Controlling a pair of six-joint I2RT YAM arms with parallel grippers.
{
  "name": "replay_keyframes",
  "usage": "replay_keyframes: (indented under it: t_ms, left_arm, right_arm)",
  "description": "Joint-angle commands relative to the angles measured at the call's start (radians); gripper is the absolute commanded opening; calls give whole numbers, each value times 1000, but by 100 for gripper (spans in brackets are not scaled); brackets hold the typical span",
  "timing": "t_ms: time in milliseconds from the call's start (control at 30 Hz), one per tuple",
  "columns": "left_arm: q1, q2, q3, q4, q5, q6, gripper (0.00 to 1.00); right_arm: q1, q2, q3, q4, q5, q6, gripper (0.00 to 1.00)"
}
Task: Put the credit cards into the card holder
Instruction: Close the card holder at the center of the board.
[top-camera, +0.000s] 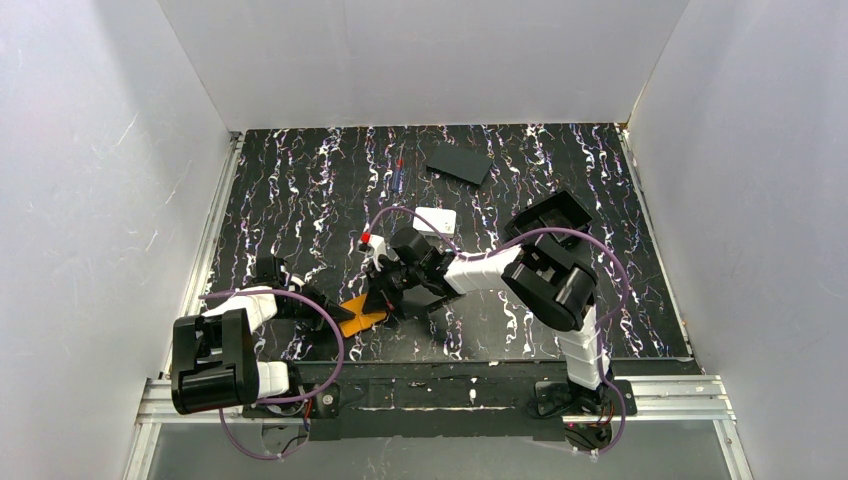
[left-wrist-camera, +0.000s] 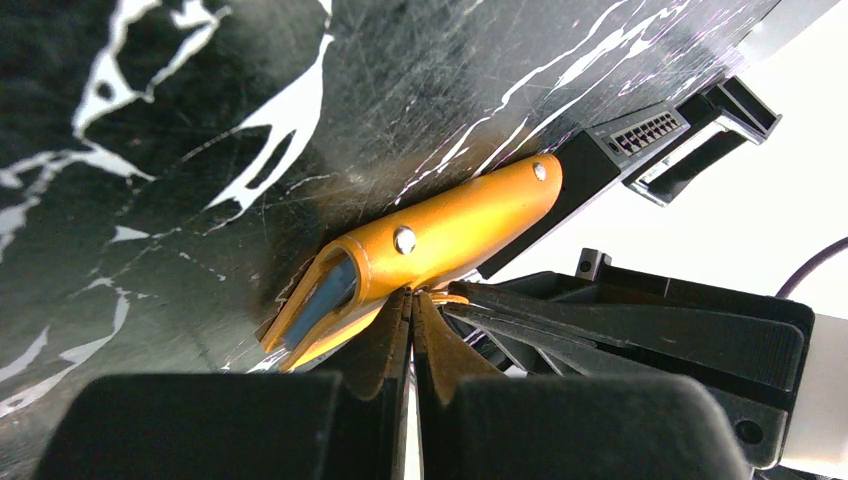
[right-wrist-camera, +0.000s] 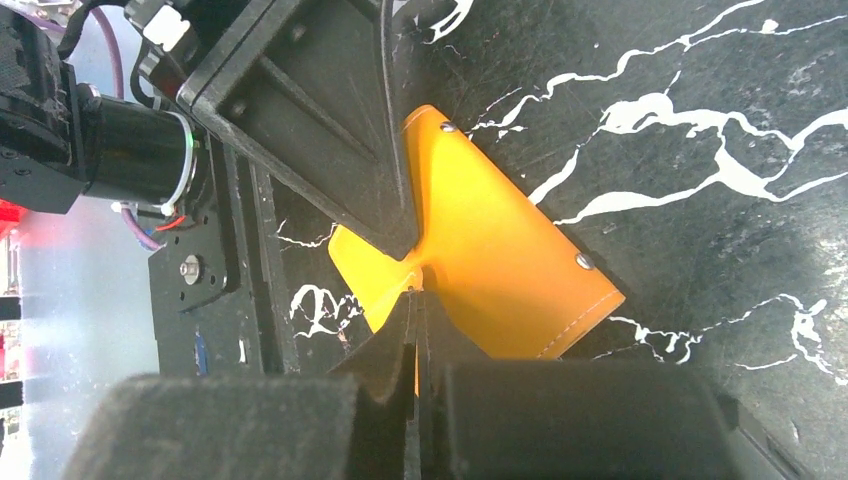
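Holder (top-camera: 362, 320) gripped from two sides, low over the table (top-camera: 300, 200); whether it lies fully flat cannot be told.

You have the left gripper (left-wrist-camera: 410, 305) closed on the holder's left edge, its jaws nearly shut. The right gripper (right-wrist-camera: 418, 300) is fully closed on the holder's right side, and a sliver of orange shows between its fingertips. The two sets of fingertips almost meet near the middle of the holder.

This double pinch probably serves two ends. A soft folded case slides on a smooth top, so one grip anchors it. The other grip can then pull a flap away and widen the opening. Which flap each gripper has cannot be told from these views.

The mouth (left-wrist-camera: 330, 295) stands slightly parted in the left wrist view. Blue-grey lining shows inside it, and no card is visible there.

A white card (top-camera: 435, 220) lies beyond the holder, well apart from it, with nothing touching it. A flat black rectangle (top-camera: 458, 162) lies farther beyond still.

Loading looks not yet begun. With both grippers occupied on the holder, neither is free to fetch a card. You will likely need to release one while the other keeps the mouth open. The risk is that the holder folds shut once one grip lets go.
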Motion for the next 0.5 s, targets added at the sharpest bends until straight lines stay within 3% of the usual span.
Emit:
replay_keyframes:
  t_ms: [0,467]
  left_arm:
    - [-8,21,-22,-33,-117,33,0]
    - [-7,18,-23,-34,-117,32,0]
  right_arm:
    - [-2,15,37,-3,-8,-23,1]
    - [6,59,86,-80,-88,-82,1]
